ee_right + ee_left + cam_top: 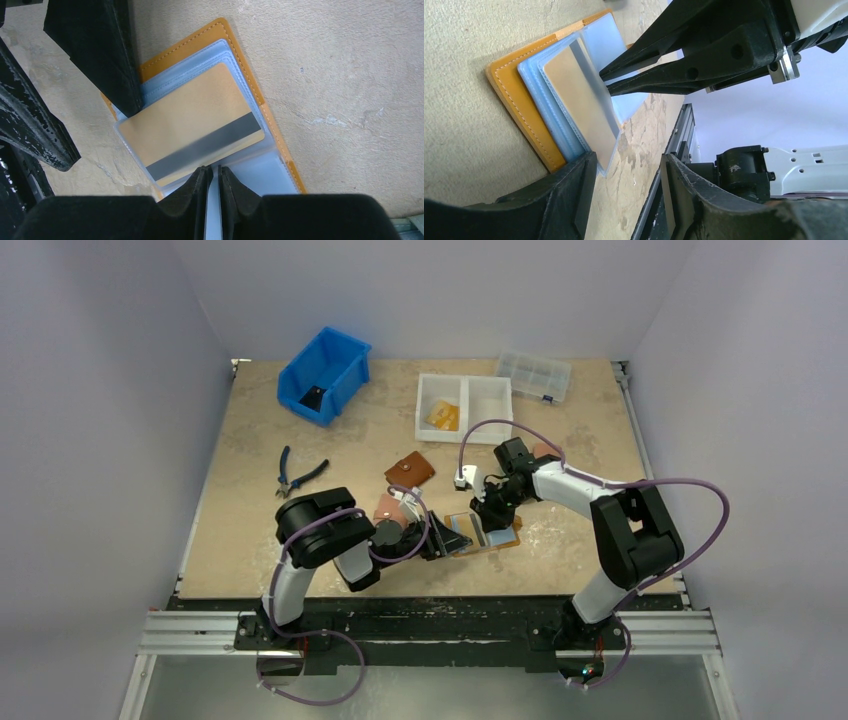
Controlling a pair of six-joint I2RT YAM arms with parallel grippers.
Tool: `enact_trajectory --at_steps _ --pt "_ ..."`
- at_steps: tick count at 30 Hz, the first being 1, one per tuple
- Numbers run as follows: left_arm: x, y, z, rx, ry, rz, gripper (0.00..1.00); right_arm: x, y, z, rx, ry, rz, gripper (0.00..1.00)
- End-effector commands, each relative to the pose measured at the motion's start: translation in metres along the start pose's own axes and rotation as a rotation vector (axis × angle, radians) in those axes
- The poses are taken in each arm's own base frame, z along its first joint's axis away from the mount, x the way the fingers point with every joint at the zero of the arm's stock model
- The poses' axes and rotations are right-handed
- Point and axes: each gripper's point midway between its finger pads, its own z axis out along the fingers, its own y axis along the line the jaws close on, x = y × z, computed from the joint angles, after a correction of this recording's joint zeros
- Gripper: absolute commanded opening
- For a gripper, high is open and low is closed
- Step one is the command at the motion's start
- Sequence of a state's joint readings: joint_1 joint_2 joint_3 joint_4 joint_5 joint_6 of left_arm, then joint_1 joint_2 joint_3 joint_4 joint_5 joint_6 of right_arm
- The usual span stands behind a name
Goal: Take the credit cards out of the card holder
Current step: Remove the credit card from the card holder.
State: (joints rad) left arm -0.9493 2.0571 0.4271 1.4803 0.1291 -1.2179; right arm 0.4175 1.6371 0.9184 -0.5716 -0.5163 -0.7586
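Observation:
The mustard-orange card holder [497, 536] lies open on the table, its bluish plastic sleeves [531, 80] fanned out. An orange-yellow credit card [190, 122] with a grey stripe sits in the top sleeve; it also shows in the left wrist view [574, 97]. My right gripper [214, 172] is nearly shut, with its tips against the card's striped edge and nothing between them. My left gripper [626, 172] is open at the holder's other end. One of its fingers [107, 55] rests on the sleeves there.
A brown wallet [410, 471] and a pink wallet [390, 508] lie just left of the holder. Pliers [298, 475] lie further left. At the back are a blue bin [325, 373], a white two-part tray [464, 405] and a clear box [534, 375].

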Motion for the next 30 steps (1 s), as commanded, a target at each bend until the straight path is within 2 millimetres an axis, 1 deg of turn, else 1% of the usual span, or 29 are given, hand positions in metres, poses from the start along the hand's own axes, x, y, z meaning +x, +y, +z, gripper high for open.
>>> enact_trajectory --at_steps 1,4,12,17,19,21,25,27,30 --pt "-0.04 -0.071 -0.007 0.278 -0.165 0.093 0.54 -0.012 0.002 -0.002 -0.03 -0.037 0.018 0.21" --pt "-0.043 -0.078 -0.008 0.295 -0.177 0.111 0.54 -0.013 0.001 -0.003 -0.026 -0.041 0.022 0.22" --pt "-0.044 -0.087 -0.008 0.32 -0.176 0.116 0.54 -0.013 -0.001 -0.004 -0.019 -0.047 0.032 0.23" --pt "-0.048 -0.106 -0.014 0.368 -0.189 0.143 0.54 -0.012 -0.002 -0.005 -0.017 -0.049 0.034 0.24" --pt "-0.05 -0.11 -0.015 0.378 -0.193 0.145 0.55 -0.013 -0.002 -0.005 -0.016 -0.05 0.033 0.24" --pt "-0.051 -0.112 -0.015 0.383 -0.194 0.141 0.55 -0.013 -0.002 -0.006 -0.014 -0.051 0.035 0.24" --pt "-0.048 -0.108 -0.01 0.378 -0.18 0.118 0.55 -0.014 -0.004 -0.008 -0.007 -0.059 0.042 0.25" --pt "-0.047 -0.105 -0.007 0.371 -0.175 0.11 0.56 -0.014 -0.006 -0.01 -0.002 -0.065 0.045 0.25" --pt "-0.05 -0.098 -0.009 0.336 -0.195 0.105 0.57 -0.015 -0.008 -0.014 0.005 -0.079 0.052 0.26"
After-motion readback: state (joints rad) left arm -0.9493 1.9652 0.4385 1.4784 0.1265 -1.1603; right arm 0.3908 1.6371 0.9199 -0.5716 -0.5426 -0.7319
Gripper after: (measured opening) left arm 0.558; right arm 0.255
